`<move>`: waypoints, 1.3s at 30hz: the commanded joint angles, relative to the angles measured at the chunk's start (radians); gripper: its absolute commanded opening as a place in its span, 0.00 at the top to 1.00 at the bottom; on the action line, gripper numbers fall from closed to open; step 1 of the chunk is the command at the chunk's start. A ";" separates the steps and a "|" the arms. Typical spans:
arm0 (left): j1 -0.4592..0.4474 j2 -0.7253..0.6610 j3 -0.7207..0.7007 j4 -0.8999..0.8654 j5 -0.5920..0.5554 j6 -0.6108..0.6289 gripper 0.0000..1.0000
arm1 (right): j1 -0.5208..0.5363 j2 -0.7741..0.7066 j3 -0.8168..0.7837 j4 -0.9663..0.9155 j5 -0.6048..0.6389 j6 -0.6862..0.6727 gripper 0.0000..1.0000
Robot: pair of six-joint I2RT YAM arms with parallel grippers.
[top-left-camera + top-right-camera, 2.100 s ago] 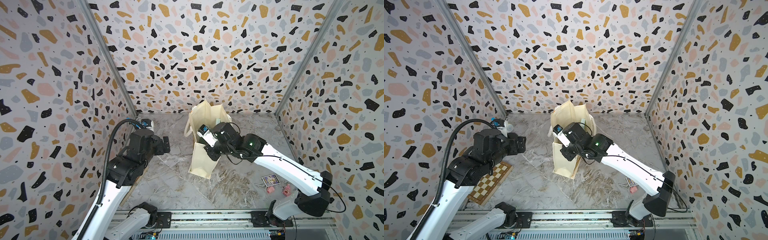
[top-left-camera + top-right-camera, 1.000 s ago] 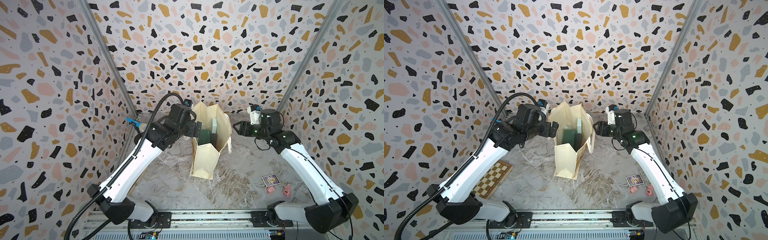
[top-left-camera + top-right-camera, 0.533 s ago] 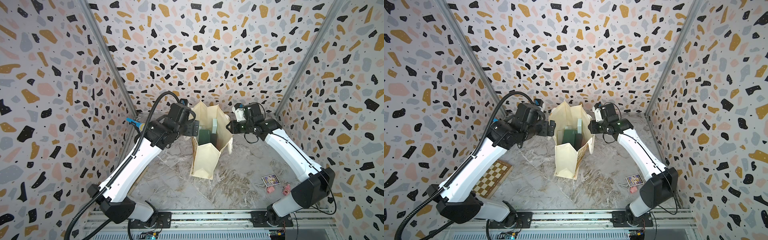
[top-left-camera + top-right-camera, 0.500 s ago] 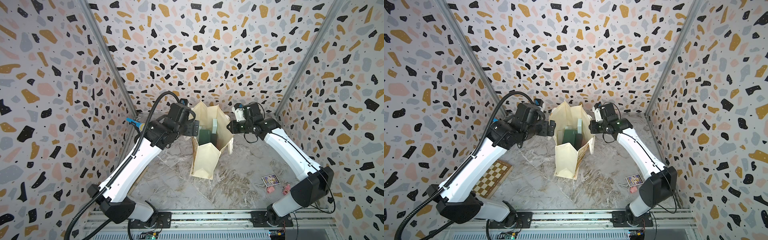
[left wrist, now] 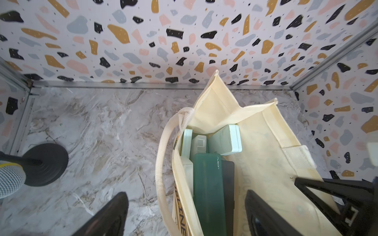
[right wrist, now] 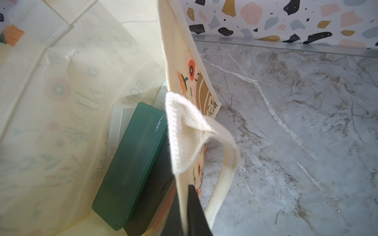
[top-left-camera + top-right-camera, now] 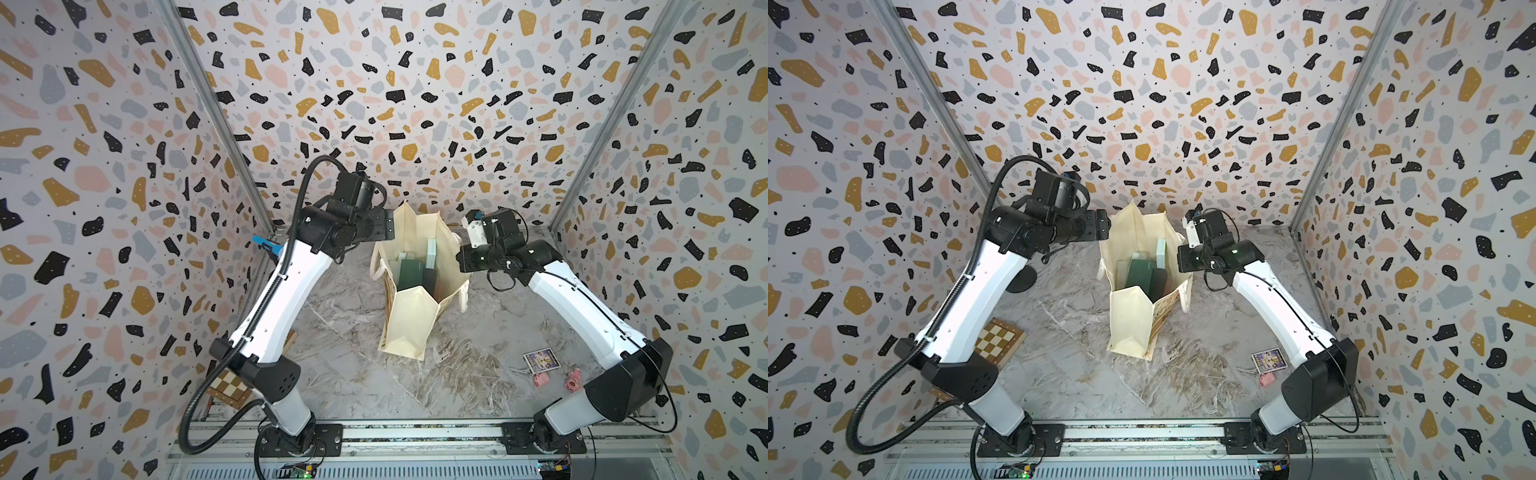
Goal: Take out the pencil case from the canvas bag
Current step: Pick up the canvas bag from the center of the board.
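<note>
Bright, even light w/ soft shadows, edge distortion.

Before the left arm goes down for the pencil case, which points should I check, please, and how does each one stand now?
1. Bag upright, mouth open: ok.
2. Right claw shut on the bag's wall: ok.
3. Left claw open: ok.
4. Green case visible, top uncovered: ok.
5. Both left fingers over the bag's inside: not ok, one hangs outside the wall.
6. Green case free of the black thing beside it: cannot tell.
</note>
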 commanded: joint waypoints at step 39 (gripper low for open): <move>0.101 0.229 0.064 -0.089 0.240 -0.055 1.00 | 0.011 -0.114 -0.069 0.133 -0.004 0.032 1.00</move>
